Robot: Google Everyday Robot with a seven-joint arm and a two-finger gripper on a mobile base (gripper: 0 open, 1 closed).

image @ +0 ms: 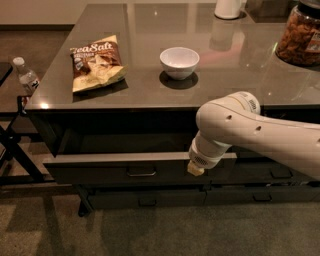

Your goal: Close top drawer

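Carpet covers the floor nearest the camera. Above it, 2 slim dark lower drawers sit under the table, each with a small pull. The top drawer stands partly pulled out from the table body, its dark interior visible behind the front panel and its metal pull centred on the front. The gripper is at the upper edge of that front panel, right of the pull; only its pale tip shows below the wrist, and whether it is spread or pressed together cannot be told. The white arm enters from the right and crosses the drawer opening. On the glossy tabletop lie a chip bag at left and 1 white bowl near centre. A water bottle stands beyond the table's left edge. Farthest back are a jar at right and a white container.
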